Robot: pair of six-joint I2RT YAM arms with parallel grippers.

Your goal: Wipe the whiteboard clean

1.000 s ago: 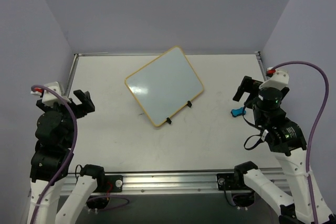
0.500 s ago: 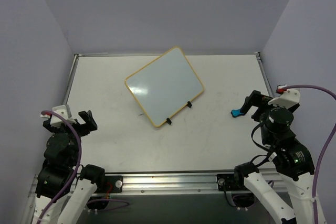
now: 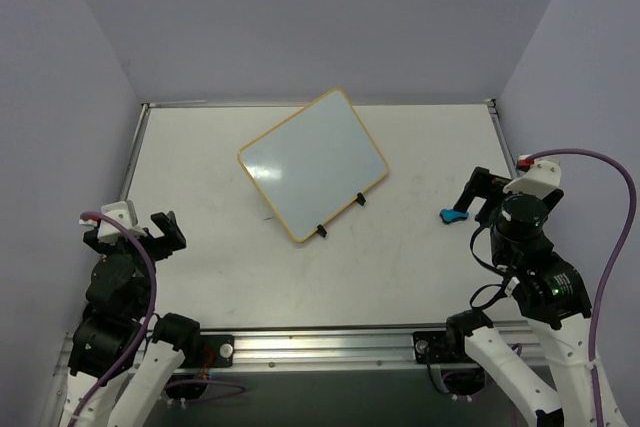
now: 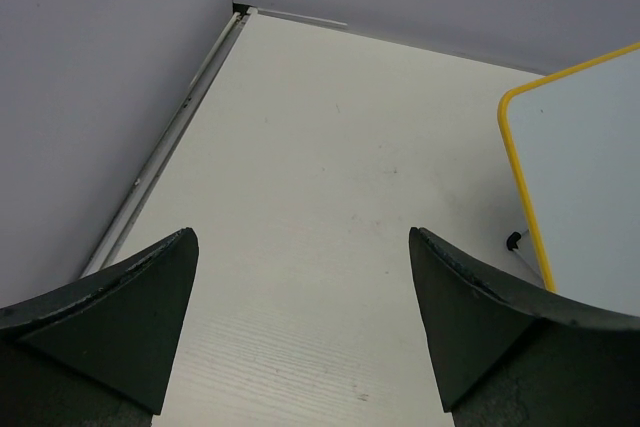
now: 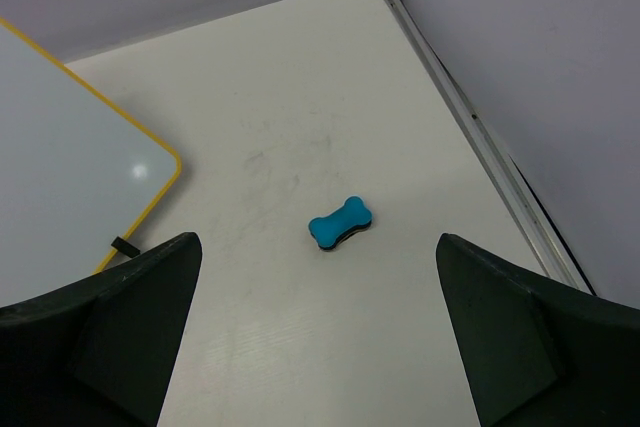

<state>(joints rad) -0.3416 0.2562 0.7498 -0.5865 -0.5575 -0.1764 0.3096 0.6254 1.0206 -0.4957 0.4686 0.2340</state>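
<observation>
Whiteboard (image 3: 313,162), plain white face, yellow frame; blue eraser (image 3: 453,215) well apart

Blank yellow-framed whiteboard (image 3: 313,164), angled mid-table

Left arm (image 3: 115,292) and right arm (image 3: 525,232): white links, black joints. A purple cable (image 3: 578,153) loops along each to a white wrist block (image 3: 540,175) with a red tip. Fingers (image 4: 120,317) dark, matte, wedge-shaped

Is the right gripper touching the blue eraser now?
Apart. The right wrist view shows the blue eraser alone on the table, bare surface separating it from the open right gripper.
</observation>
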